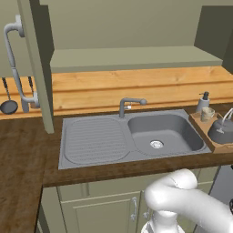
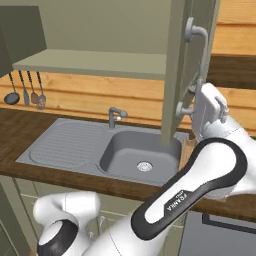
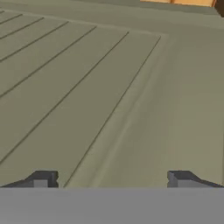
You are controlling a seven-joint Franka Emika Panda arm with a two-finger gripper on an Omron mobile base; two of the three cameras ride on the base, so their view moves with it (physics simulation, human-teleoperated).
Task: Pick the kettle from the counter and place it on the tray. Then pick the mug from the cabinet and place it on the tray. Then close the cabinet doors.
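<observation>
The grey kettle [image 1: 221,131] and the beige mug [image 1: 207,113] both stand on the wooden tray [image 1: 200,125], on the counter [image 1: 22,154] right of the sink. Both cabinet doors stand open: the left door [image 1: 38,68] with its bar handle [image 1: 13,68], and the right door [image 2: 175,75] with its bar handle [image 2: 197,65]. The cabinet's pale green shelf [image 1: 132,58] runs between them. My white hand [image 2: 209,111] is beside the right door, near the lower end of its handle. My gripper [image 3: 111,181] is open, its fingertips [image 3: 41,179] wide apart, close in front of the door's green panel [image 3: 87,96].
A grey sink [image 1: 159,134] with a drainboard [image 1: 93,139] and a tap [image 1: 129,103] sits in the counter. A white soap bottle [image 1: 203,102] stands behind the tray. Utensils [image 2: 25,90] hang on the plank wall. My own arm [image 2: 200,185] crosses the lower right.
</observation>
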